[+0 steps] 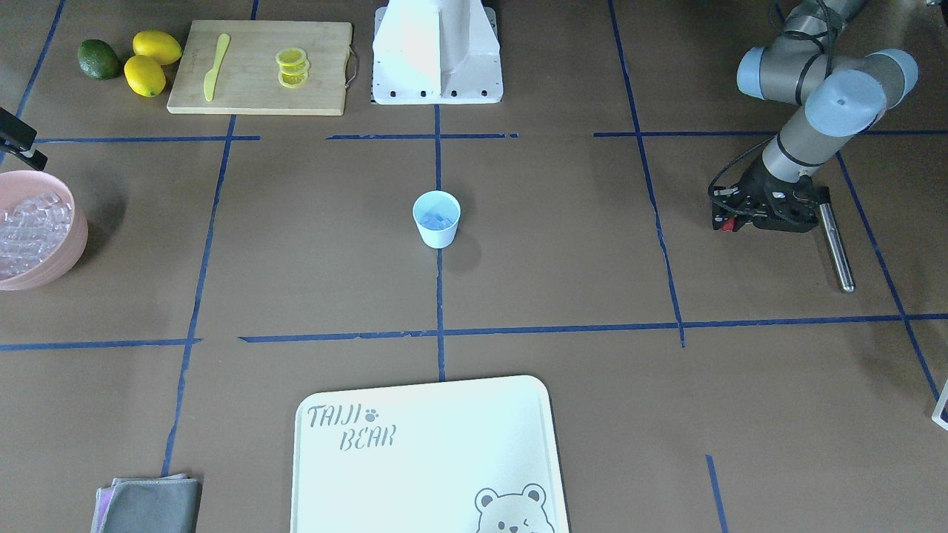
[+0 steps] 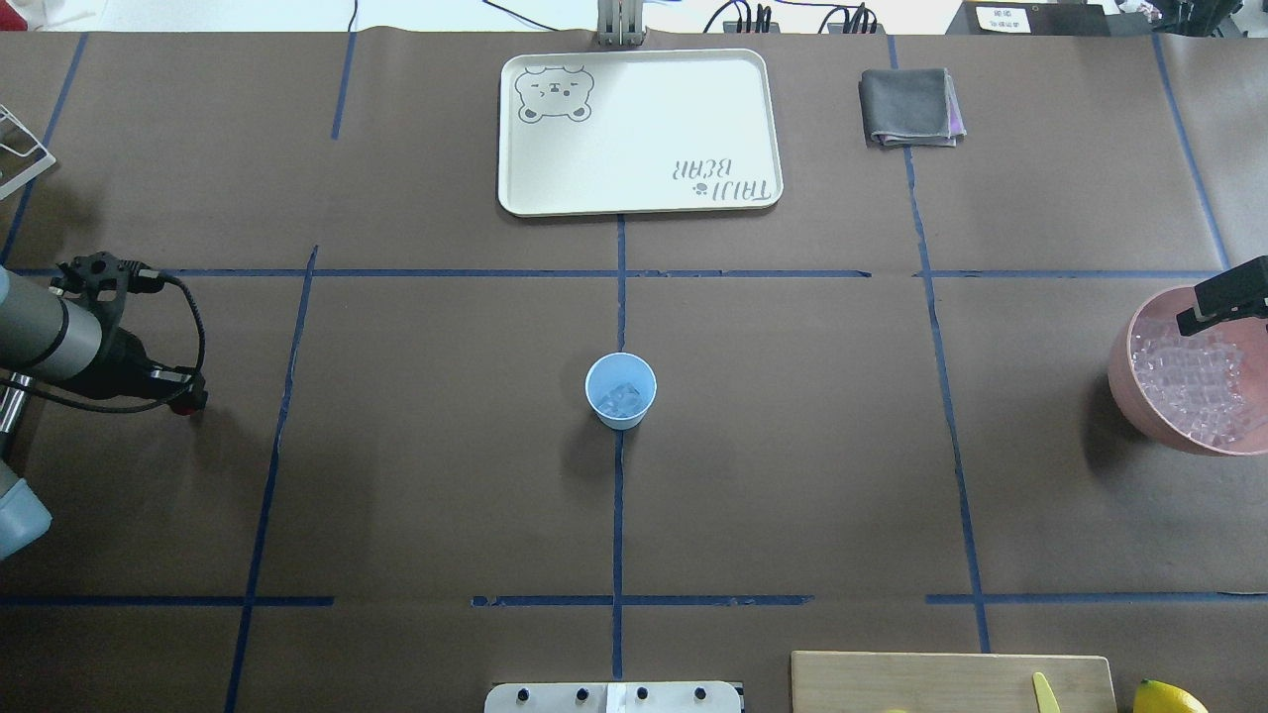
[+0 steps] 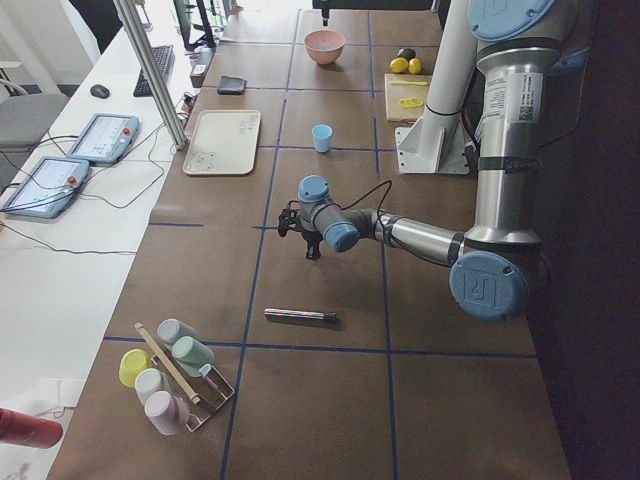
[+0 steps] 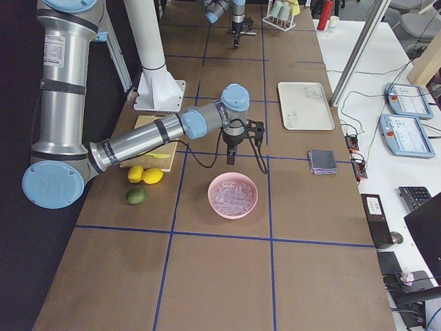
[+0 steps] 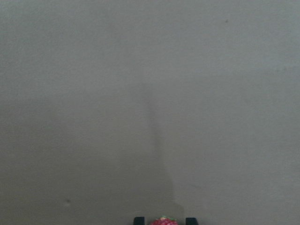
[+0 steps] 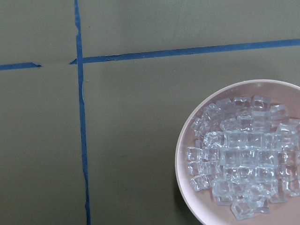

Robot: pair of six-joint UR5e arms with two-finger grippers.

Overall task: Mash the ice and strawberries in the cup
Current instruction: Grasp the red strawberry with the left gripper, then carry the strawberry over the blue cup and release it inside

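Note:
The light blue cup (image 1: 436, 218) (image 2: 621, 389) stands upright at the table's centre with a few pieces of clear ice (image 2: 621, 398) inside. More ice (image 6: 243, 159) fills the pink bowl (image 2: 1124, 381). My left gripper (image 1: 729, 223) (image 2: 191, 401) hovers low over the table, far from the cup, shut on a small red strawberry (image 5: 163, 221). My right gripper (image 2: 1223, 297) hangs above the pink bowl's rim. Its fingers do not show clearly, so I cannot tell whether they are open or shut.
A metal rod (image 1: 837, 248) lies beside the left gripper. A cutting board (image 1: 259, 66) holds a yellow knife and lemon slices, with two lemons (image 1: 152, 63) and a lime (image 1: 98, 59) beside it. A cream tray (image 2: 639, 129), a grey cloth (image 2: 909, 107) and a cup rack (image 3: 170, 375) lie further off.

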